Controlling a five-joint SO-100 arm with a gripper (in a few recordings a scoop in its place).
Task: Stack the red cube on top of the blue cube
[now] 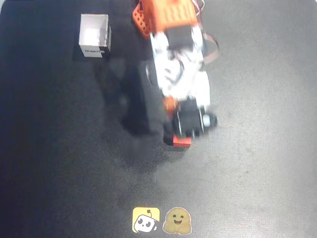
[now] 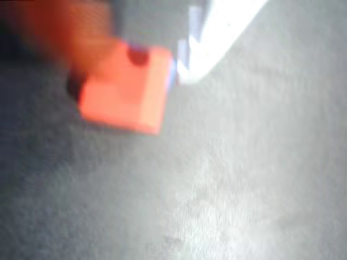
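In the overhead view the red cube (image 1: 180,142) peeks out from under the tip of my gripper (image 1: 182,135), a little below the table's middle. The blurred wrist view shows the red cube (image 2: 127,95) between an orange finger (image 2: 87,43) on its left and a white finger (image 2: 217,38) on its right. My gripper (image 2: 138,59) is nearly shut and empty, above the red cube. I cannot tell whether the cube rests on the mat. No blue cube is in sight. A thin bluish fringe at the red cube's right edge is too blurred to name.
A white open box (image 1: 94,34) stands at the back left on the dark mat (image 1: 257,163). Two small stickers, a yellow one (image 1: 146,219) and a brown one (image 1: 177,220), lie at the front edge. The arm's body (image 1: 178,64) reaches in from the top.
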